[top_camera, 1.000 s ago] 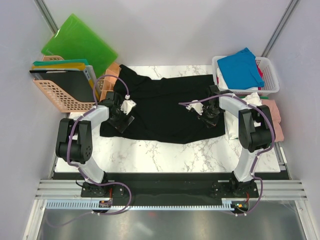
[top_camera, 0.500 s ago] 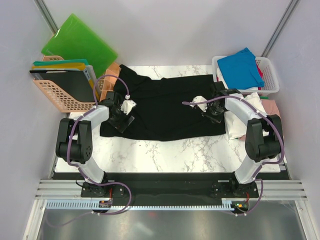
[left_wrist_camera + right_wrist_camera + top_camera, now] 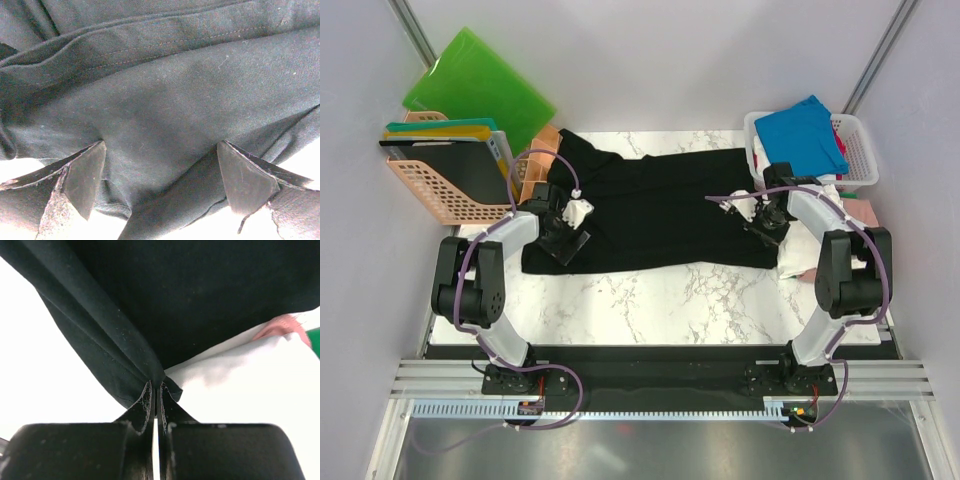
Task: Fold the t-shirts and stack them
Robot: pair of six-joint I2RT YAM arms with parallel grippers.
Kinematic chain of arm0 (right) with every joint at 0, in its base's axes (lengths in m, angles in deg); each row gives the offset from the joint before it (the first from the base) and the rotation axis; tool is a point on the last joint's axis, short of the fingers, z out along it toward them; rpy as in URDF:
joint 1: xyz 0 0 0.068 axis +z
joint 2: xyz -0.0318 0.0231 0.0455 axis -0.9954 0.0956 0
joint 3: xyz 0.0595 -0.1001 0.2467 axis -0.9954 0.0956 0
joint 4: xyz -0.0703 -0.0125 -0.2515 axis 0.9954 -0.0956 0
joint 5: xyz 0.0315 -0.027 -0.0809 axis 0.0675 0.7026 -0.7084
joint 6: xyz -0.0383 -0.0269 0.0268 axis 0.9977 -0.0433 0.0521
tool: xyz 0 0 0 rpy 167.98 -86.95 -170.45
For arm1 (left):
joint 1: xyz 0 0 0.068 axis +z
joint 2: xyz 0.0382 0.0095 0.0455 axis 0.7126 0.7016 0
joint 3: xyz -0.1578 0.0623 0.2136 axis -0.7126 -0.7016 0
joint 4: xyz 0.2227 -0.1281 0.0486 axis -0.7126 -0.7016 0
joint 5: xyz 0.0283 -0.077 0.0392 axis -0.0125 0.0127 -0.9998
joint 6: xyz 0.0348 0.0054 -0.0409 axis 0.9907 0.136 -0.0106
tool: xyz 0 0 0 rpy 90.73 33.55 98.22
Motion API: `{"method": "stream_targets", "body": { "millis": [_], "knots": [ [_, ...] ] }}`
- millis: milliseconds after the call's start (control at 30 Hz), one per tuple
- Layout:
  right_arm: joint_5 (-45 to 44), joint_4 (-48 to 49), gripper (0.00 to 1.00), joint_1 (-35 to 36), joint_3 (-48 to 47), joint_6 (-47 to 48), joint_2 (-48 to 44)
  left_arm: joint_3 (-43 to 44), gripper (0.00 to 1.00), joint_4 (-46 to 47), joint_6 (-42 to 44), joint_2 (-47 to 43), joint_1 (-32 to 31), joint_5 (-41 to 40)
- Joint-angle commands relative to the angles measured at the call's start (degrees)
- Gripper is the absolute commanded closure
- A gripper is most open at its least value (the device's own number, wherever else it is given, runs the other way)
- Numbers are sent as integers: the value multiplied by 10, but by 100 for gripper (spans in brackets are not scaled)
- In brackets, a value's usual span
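Top external view: the black t-shirt (image 3: 650,215) lies nine-to-three o'clock; the right gripper (image 3: 768,228) pinches its three o'clock corner, and the left gripper (image 3: 565,243) gapes wide over the nine o'clock end.

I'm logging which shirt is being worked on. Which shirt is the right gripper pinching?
The black shirt spread across the table; the right gripper is shut on its edge. The blue shirt lies apart in the white basket.

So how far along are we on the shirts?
Early: the black t-shirt lies spread on the table, unfolded. In hand: the right gripper is shut on its edge, the left gripper open over the other end. Left: folding it, then the blue t-shirt in the basket.
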Motion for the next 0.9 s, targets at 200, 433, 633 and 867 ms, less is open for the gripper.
{"method": "stream_targets", "body": {
  "millis": [200,433,633,867],
  "knots": [
    [23,-5,100,-19,-36,5,35,-20,0,19,-6,38,-8,-19],
    [26,-12,100,-17,-81,0,41,0,0,22,-8,35,-8,-21],
    [26,-11,100,-17,-126,-10,61,12,0,16,-6,48,-8,-24],
    [42,5,100,-17,-175,-42,128,51,0,20,-42,36,-7,-15]
  ]
}}
